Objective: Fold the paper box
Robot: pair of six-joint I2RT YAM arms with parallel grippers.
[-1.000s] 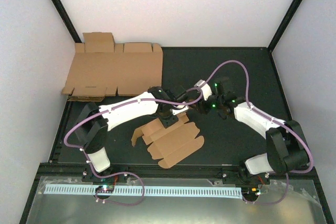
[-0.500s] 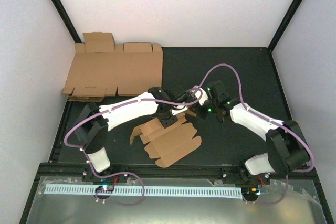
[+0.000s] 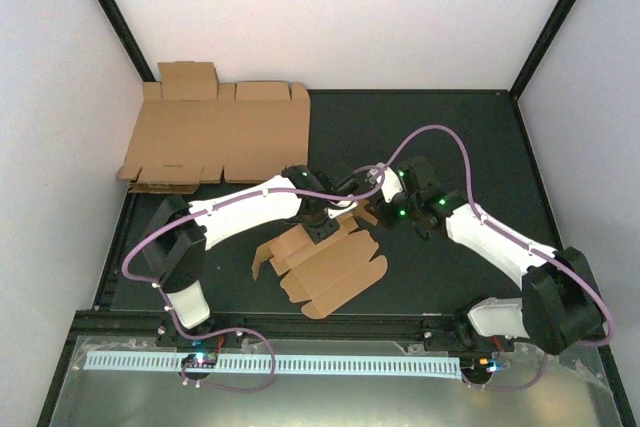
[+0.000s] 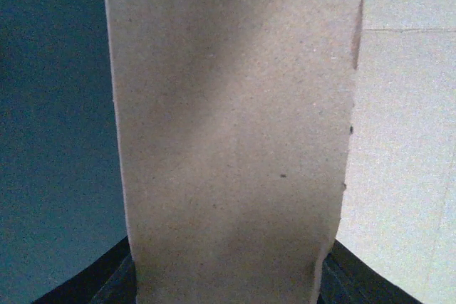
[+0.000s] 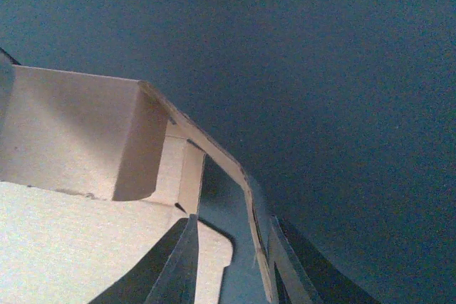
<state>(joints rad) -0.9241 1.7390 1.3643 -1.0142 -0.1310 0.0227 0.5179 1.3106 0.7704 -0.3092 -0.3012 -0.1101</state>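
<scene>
From above, the half-folded paper box [image 3: 325, 265] lies near the middle of the desk [image 3: 450, 137], with the left fingers [image 3: 322, 231] on its far edge and flat cardboard sheets [image 3: 215, 132] far left. The left wrist view is filled by a flap, so I cannot tell their grip. In the right wrist view, the right fingers [image 5: 178, 268] stand released astride a raised wall.

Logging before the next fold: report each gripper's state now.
Left gripper: cannot tell; a paper box panel blocks its wrist view.
Right gripper: open, straddling a thin wall of the box, not clamped.
</scene>
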